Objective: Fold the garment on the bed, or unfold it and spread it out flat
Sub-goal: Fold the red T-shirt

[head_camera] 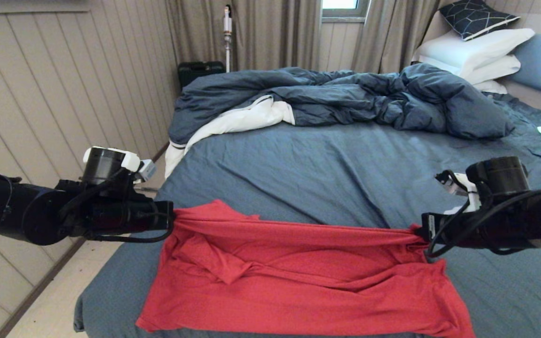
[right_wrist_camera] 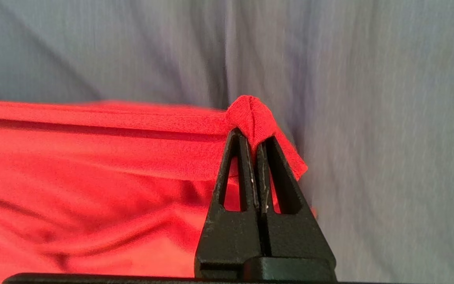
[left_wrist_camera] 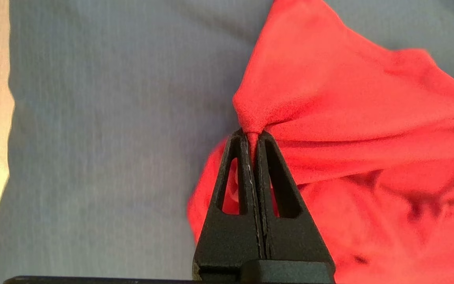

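garment: I see plain bright red, no print showing
left gripper: I read it as matte black
right gripper: same matte black
bed: slate-blue sheet under both grippers
duvet: dark blue, white lining
pillows: white; one navy with thin white lines

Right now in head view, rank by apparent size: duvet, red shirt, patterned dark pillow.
1. red shirt, though it lies nearer the camera, so real size is unsure
2. duvet
3. patterned dark pillow
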Motion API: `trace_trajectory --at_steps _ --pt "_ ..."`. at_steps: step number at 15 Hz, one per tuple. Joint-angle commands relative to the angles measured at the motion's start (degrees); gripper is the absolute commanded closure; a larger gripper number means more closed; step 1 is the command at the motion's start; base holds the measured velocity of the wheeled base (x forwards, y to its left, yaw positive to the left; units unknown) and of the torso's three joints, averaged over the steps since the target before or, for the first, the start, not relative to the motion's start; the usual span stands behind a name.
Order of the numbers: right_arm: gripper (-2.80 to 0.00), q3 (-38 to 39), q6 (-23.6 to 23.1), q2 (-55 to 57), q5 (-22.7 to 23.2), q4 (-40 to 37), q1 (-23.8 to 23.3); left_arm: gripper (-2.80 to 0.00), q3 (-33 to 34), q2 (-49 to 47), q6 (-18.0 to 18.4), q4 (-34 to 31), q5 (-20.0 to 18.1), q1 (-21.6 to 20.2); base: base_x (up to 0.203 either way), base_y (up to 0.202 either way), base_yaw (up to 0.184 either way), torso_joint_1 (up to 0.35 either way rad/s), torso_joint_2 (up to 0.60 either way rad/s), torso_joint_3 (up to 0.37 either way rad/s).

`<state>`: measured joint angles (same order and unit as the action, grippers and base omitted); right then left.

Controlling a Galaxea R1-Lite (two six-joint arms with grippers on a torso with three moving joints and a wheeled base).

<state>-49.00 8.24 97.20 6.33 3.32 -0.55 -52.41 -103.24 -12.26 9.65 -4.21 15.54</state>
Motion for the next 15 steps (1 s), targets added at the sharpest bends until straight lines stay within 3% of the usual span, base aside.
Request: trace_trajectory --at_steps 1,8,12,13,15 --pt "0.00 2.56 0.03 -2.44 0.08 0.80 0.04 0.00 2.39 2.14 -0.13 0.92 -0.01 0.01 0.000 0.000 0.000 0.000 0.00 0.000" --pt "0.00 17.49 -0.94 -10.12 0.09 6.70 0.55 0.00 20.94 7.31 -0.22 12.32 -0.36 0.66 0.000 0.000 0.000 0.000 0.00 0.000" --pt "0.00 17.89 -0.86 -8.85 -0.15 7.35 0.64 0.00 23.53 4.45 -0.07 17.23 0.07 1.48 0.000 0.000 0.000 0.000 0.00 0.000" --pt "0.00 17.98 -0.86 -8.78 0.00 7.49 0.55 -2.80 24.27 4.47 -0.04 18.36 0.21 1.67 0.000 0.000 0.000 0.000 0.00 0.000" --pt "0.00 17.96 -0.95 -8.94 0.18 7.49 0.48 -2.80 24.73 5.06 -0.01 19.26 0.09 1.68 0.000 0.000 0.000 0.000 0.00 0.000"
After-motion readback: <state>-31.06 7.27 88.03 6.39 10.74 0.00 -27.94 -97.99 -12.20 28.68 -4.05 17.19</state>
